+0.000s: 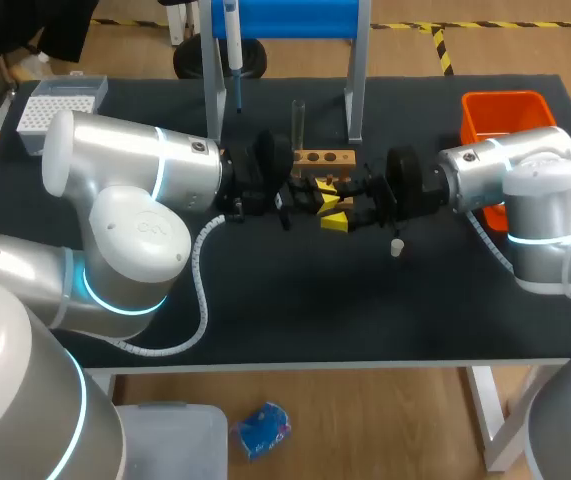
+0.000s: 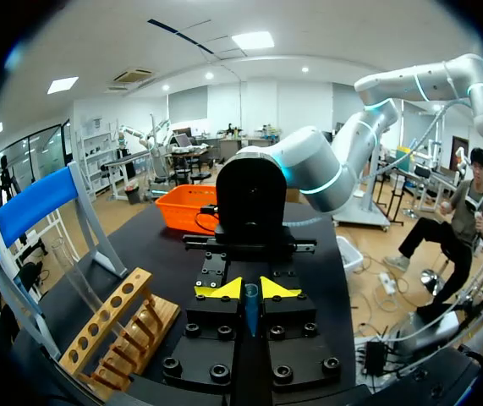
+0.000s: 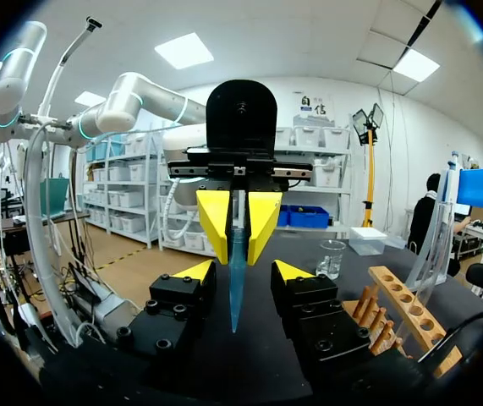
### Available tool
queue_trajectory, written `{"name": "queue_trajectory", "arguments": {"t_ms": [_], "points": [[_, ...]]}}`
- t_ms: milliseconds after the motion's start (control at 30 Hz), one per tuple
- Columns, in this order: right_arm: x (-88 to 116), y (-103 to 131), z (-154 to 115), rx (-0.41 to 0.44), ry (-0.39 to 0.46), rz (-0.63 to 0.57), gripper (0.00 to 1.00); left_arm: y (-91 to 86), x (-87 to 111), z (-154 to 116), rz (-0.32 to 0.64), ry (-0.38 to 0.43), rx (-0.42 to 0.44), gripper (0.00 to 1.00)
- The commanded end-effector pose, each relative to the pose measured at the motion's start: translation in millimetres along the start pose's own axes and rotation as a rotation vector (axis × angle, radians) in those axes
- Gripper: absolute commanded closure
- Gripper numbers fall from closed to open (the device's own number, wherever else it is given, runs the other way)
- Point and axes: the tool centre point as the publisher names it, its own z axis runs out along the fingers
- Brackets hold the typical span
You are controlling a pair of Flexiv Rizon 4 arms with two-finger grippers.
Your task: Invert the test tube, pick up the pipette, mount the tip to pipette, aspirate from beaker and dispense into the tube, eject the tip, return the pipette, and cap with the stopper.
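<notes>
**Gripping a blue tip at mid-table**

The left gripper (image 3: 239,241) has its yellow fingers pressed together on a blue pipette tip (image 3: 235,292), which points down from them. The right gripper (image 3: 244,272) faces it with its fingers partly open, one on each side of the tip and touching nothing. Just behind them the test tube (image 1: 298,118) stands upright in the wooden rack (image 1: 323,158). The pipette (image 1: 233,45) hangs in its stand, and the white stopper (image 1: 397,247) lies on the table near the right gripper.

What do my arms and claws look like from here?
Left arm and right arm: rounded silver-grey, glowing cyan joint rings; a white ribbed cable loops off the left. Left claw and right claw: black bolted blocks, two yellow-tipped fingers each.
</notes>
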Motion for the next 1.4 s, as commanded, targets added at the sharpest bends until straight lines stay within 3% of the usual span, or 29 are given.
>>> {"name": "queue_trajectory", "arguments": {"t_ms": [33,133,200,233,567,600,633,900,1133,1300,1400], "points": [[1,0,0,-0.009,0.001,-0.007,0.67,0.0,-0.4,0,0.000,0.004,0.001,1.00],[1,0,0,-0.015,0.002,-0.006,0.78,-0.4,-0.1,1,0.001,0.004,0.002,1.00],[1,0,0,-0.017,0.002,-0.005,0.97,-0.7,0.3,1,0.002,0.004,0.002,1.00],[1,0,1,-0.020,0.002,-0.005,1.00,-0.7,0.4,1,0.002,0.004,0.003,1.00],[1,0,0,-0.024,-0.001,-0.004,1.00,-2.4,2.2,0,0.006,0.004,0.004,1.00],[1,-1,0,-0.024,-0.001,-0.005,1.00,-3.0,2.8,0,0.001,-0.005,0.018,0.55],[1,-1,0,-0.024,-0.001,-0.005,1.00,-3.6,2.6,0,0.008,-0.001,0.025,0.00],[5,-4,-3,-0.020,-0.006,0.002,1.00,-24.0,-8.1,-20,-0.004,-0.062,0.050,0.00],[15,-7,-18,-0.010,-0.027,0.011,1.00,-40.0,-33.5,-42,-0.018,-0.164,0.021,0.00],[29,-6,-34,0.003,-0.054,0.012,1.00,-43.7,-51.1,-54,-0.109,-0.222,0.027,0.00],[36,-4,-43,0.007,-0.070,0.007,1.00,-37.1,-63.3,-58,-0.241,-0.192,0.041,0.00]]}}
